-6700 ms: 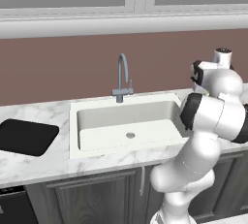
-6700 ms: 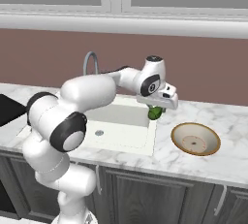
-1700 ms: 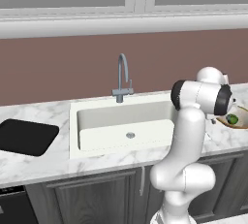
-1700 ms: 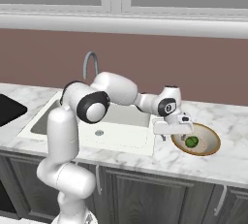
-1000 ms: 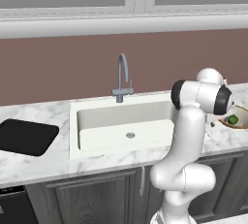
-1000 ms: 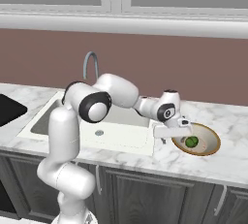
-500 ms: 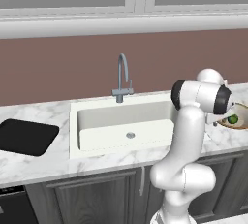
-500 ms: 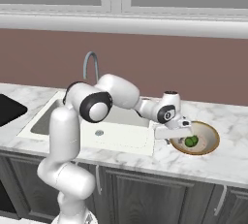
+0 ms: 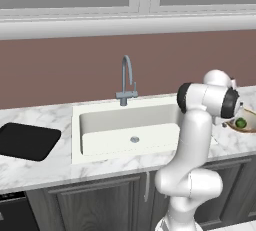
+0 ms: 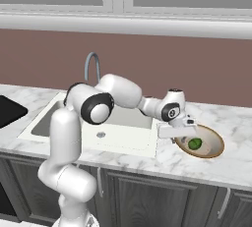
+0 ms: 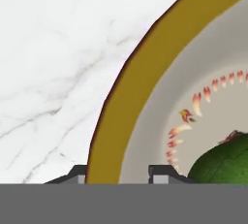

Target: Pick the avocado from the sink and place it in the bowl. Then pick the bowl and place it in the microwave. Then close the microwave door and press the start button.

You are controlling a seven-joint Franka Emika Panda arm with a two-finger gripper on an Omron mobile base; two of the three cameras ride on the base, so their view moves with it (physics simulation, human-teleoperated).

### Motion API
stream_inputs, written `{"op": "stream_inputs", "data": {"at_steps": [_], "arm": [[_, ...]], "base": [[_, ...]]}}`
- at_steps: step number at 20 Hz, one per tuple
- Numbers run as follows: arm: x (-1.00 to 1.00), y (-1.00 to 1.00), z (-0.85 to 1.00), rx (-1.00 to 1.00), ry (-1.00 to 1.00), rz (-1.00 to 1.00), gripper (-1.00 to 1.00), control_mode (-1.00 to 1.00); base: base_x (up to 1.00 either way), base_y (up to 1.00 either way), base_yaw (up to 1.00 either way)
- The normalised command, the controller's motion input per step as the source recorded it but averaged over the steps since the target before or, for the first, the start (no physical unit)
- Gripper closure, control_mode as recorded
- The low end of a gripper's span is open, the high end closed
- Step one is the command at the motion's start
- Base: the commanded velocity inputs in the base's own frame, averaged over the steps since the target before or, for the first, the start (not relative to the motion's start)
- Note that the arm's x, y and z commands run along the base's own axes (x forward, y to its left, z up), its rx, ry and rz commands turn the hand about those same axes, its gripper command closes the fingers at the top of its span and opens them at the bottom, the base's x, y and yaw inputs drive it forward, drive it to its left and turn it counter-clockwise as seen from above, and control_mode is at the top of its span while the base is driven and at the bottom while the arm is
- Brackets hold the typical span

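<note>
In the left base view, the avocado (image 9: 241, 123), small, round and green, lies in the bowl (image 9: 248, 127) at the 3 o'clock edge, on the marble counter (image 9: 40, 167) beyond the off-white sink (image 9: 125, 130); the picture's edge cuts off much of the bowl. In the right base view the bowl (image 10: 215, 143) is shallow with a tan rim and cream inside, on the counter at 3 o'clock of the sink (image 10: 123, 132). The dark green avocado (image 10: 195, 144) rests left of the bowl's middle, and the fingers (image 10: 179, 133) sit at its 9 o'clock rim. In the hand view the wide tan rim of the bowl (image 11: 140, 87) passes between the two finger tips (image 11: 163, 173), one outside, one inside; they straddle it, but whether they pinch it I cannot tell. The mottled avocado (image 11: 223, 162) lies at 4 o'clock, beside a ring of small red and cream marks.
</note>
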Motion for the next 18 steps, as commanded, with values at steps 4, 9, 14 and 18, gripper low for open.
{"op": "stream_inputs", "data": {"at_steps": [4,9,14,18], "arm": [[-0.10,0.03,0.75,-0.02,0.00,0.04,1.00,-1.00],[-0.16,0.02,0.59,-0.01,0.00,0.08,1.00,-1.00],[-0.07,0.11,0.65,0.00,0.00,0.09,1.00,-1.00],[-0.07,0.10,0.54,-0.02,0.00,0.10,1.00,-1.00]], "base": [[0.00,0.00,0.00],[0.00,0.00,0.00],[0.00,0.00,0.00],[0.00,0.00,0.00]]}}
